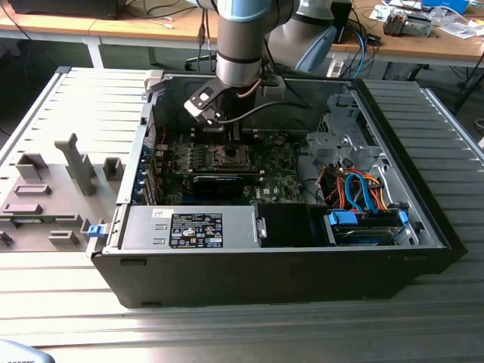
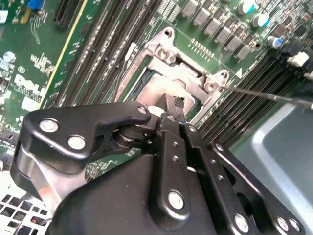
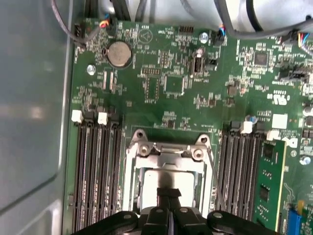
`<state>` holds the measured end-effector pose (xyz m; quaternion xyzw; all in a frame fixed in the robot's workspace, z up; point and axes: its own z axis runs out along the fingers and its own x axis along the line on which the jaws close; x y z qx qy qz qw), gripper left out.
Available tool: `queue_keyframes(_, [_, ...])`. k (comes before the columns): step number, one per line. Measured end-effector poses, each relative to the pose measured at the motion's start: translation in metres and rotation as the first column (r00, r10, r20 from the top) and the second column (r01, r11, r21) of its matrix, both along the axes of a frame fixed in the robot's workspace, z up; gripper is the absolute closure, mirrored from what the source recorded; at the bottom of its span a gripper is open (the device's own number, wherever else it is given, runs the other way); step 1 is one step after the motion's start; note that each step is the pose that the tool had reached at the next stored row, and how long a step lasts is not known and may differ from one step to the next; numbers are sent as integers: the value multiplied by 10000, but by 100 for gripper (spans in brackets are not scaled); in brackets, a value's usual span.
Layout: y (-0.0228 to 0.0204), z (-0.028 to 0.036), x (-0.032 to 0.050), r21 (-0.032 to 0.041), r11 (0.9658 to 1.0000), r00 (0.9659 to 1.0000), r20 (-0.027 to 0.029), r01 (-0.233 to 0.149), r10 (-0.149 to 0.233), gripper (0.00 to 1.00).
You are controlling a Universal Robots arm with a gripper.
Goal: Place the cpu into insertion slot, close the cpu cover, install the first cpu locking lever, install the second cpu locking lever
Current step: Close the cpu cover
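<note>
Arm: silver-grey cylindrical links, pale blue joint caps. Gripper: matte black bar linkages, round silver pivot screws. At the arm's wrist: black cable, copper-brown cable.

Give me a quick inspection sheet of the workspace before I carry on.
Surface: ridged metal table bearing the open computer case.
Job's things: cpu sits in the insertion slot; cpu cover lies flat over it; one locking lever angles out over the memory slots, apparently unlatched.
Clutter: grey fixture blocks beside the case.
Grippers: gripper shut, tips over the cpu.
Cables: orange and blue leads inside the case.
Surroundings: wooden desks behind.
</note>
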<state>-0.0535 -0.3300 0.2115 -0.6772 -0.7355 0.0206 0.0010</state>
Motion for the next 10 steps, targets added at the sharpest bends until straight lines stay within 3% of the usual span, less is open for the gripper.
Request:
queue_keyframes(4, [0,52,26,0,10000,10000,-16,2,-2,89])
queue_keyframes(10, [0,252,27,-1,10000,10000,-16,1,-1,89])
